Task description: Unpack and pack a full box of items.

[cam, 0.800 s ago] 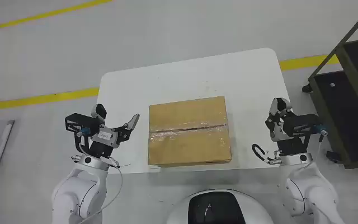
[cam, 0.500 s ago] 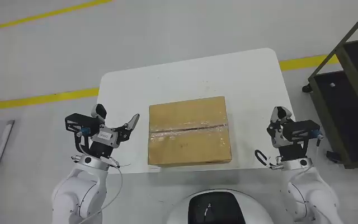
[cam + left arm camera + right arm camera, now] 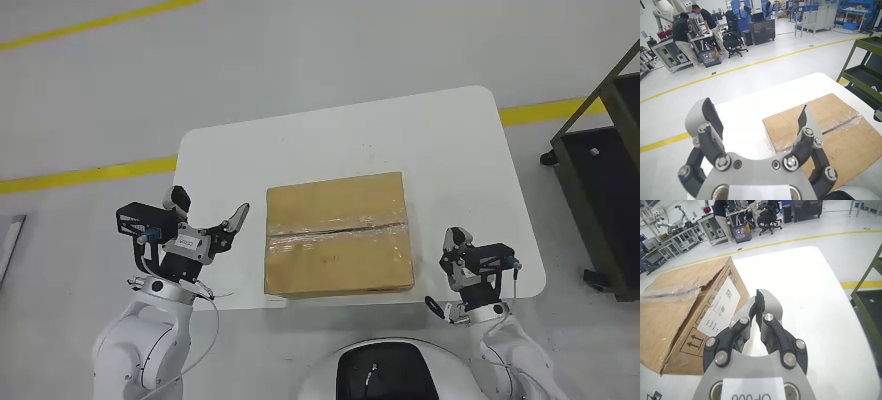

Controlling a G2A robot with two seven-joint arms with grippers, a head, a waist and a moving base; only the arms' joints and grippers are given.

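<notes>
The box (image 3: 338, 233), flanked by the spread left claw (image 3: 756, 109) and shut right claw (image 3: 757, 306), is judged stiff, best taken at its flaps (image 3: 696, 275).

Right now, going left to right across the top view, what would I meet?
Left fingers → box → right fingers → cart.
</notes>
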